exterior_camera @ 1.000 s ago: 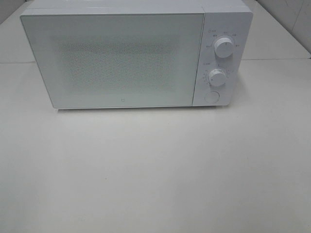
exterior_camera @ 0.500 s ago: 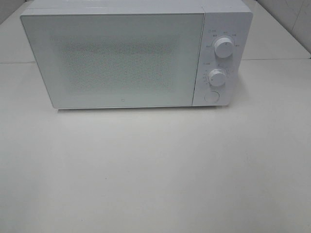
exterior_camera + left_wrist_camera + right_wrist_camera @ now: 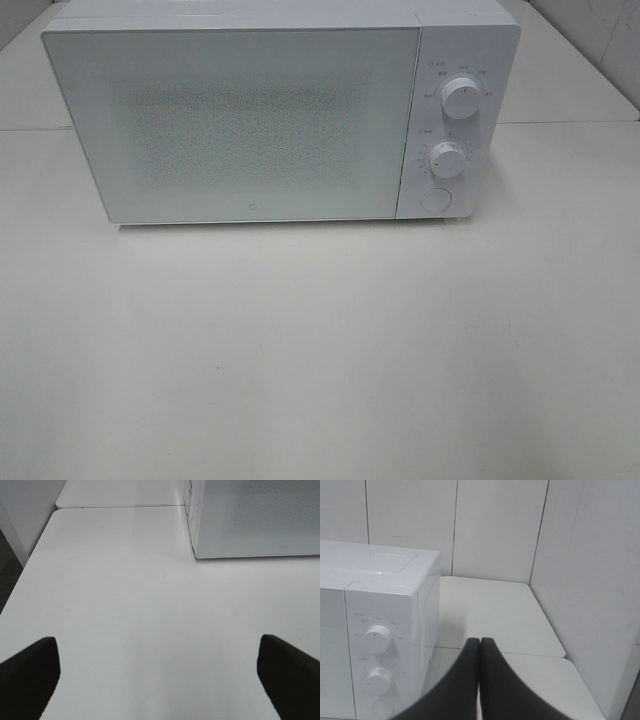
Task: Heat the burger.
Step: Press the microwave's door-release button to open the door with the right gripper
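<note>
The burger is out of view. A white microwave [image 3: 250,120] stands at the back of the table with its door shut; two knobs [image 3: 460,97] and a round button sit on its right panel. Neither arm shows in the exterior view. In the left wrist view my left gripper [image 3: 160,672] is open, its two dark fingertips [image 3: 30,672] wide apart over bare table, near the microwave's front corner [image 3: 250,525]. In the right wrist view my right gripper [image 3: 479,645] is shut with its fingers pressed together and nothing between them, beside the microwave's control panel [image 3: 377,640].
The white table [image 3: 320,350] stretches in front of the microwave. A seam [image 3: 120,506] joins it to a second tabletop behind. White panelled walls [image 3: 590,580] close the right and back sides. The table's left edge [image 3: 20,580] drops to a dark floor.
</note>
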{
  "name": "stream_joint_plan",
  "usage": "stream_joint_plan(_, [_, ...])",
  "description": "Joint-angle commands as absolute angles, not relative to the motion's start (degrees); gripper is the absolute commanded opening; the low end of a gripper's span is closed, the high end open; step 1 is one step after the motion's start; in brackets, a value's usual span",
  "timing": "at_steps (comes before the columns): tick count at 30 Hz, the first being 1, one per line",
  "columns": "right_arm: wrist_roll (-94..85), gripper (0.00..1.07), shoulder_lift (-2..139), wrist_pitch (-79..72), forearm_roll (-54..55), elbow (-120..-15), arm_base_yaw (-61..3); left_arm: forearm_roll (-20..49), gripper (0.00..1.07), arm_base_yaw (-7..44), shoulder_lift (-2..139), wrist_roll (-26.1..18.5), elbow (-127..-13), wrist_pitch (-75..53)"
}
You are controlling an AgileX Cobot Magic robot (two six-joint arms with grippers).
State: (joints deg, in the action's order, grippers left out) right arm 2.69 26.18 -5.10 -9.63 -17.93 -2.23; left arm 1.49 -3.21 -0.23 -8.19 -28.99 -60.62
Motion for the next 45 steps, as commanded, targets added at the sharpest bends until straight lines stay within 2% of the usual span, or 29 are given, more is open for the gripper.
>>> stream_joint_plan(1, [4.13,0.0,31.86,-14.5,-9.85,-16.79,-2.23,1.78,1.03,-3.27,-1.2,-8.02,-28.93,-59.87])
stream_joint_plan(4, [5.84,0.0,38.1,-20.63,-9.91,-16.79,-2.23,1.78,1.03,-3.27,-1.2,-8.02,-28.93,-59.87])
stream_joint_plan(16, [7.73,0.0,53.29,-26.47,-9.91,-16.67,-2.23,1.78,1.03,-3.27,-1.2,-8.02,-28.93,-59.87])
stream_joint_plan(21, [7.68,0.0,63.14,-38.9,-9.91,-14.21,-2.23,1.78,1.03,-3.27,-1.2,-8.02,-28.93,-59.87])
stream_joint_plan(26, [10.66,0.0,68.41,-45.21,-10.26,-13.01,-2.23,1.78,1.03,-3.27,-1.2,-8.02,-28.93,-59.87])
stream_joint_plan(29, [19.54,0.0,71.22,-46.81,-11.52,-13.01,-2.23,1.78,1.03,-3.27,-1.2,-8.02,-28.93,-59.87])
stream_joint_plan(30, [27.56,0.0,72.82,-48.07,-12.32,-13.01,-2.23,1.78,1.03,-3.27,-1.2,-8.02,-28.93,-59.87])
stream_joint_plan(33, [32.95,0.0,73.85,-48.64,-13.46,-13.01,-2.23,1.78,1.03,-3.27,-1.2,-8.02,-28.93,-59.87])
stream_joint_plan(35, [52.48,0.0,78.04,-51.57,-18.05,-13.01,-2.23,1.78,1.03,-3.27,-1.2,-8.02,-28.93,-59.87])
stream_joint_plan(36, [52.48,0.0,78.04,-51.57,-18.05,-13.01,-2.23,1.78,1.03,-3.27,-1.2,-8.02,-28.93,-59.87])
stream_joint_plan(38, [64.17,0.0,81.7,-54.2,-18.62,-13.01,-4.07,1.78,1.03,-3.27,-1.2,-8.02,-28.93,-59.87])
stream_joint_plan(40, [66.46,0.0,83.02,-54.72,-17.02,-13.01,-5.5,1.78,1.03,-3.27,-1.2,-8.02,-28.93,-59.87])
stream_joint_plan(42, [69.5,0.0,86.52,-54.89,-9.51,-13.01,-10.77,1.78,1.03,-3.27,-1.2,-8.02,-28.93,-59.87])
stream_joint_plan(43, [69.5,0.0,86.52,-54.89,-9.51,-13.01,-10.77,1.78,1.03,-3.27,-1.2,-8.02,-28.93,-59.87])
stream_joint_plan(44, [69.56,0.0,89.21,-56.15,-2.58,-13.12,-14.09,1.78,1.03,-3.27,-1.2,-8.02,-28.93,-59.87])
stream_joint_plan(45, [69.56,0.0,89.21,-56.15,-2.58,-13.12,-14.09,1.78,1.03,-3.27,-1.2,-8.02,-28.93,-59.87])
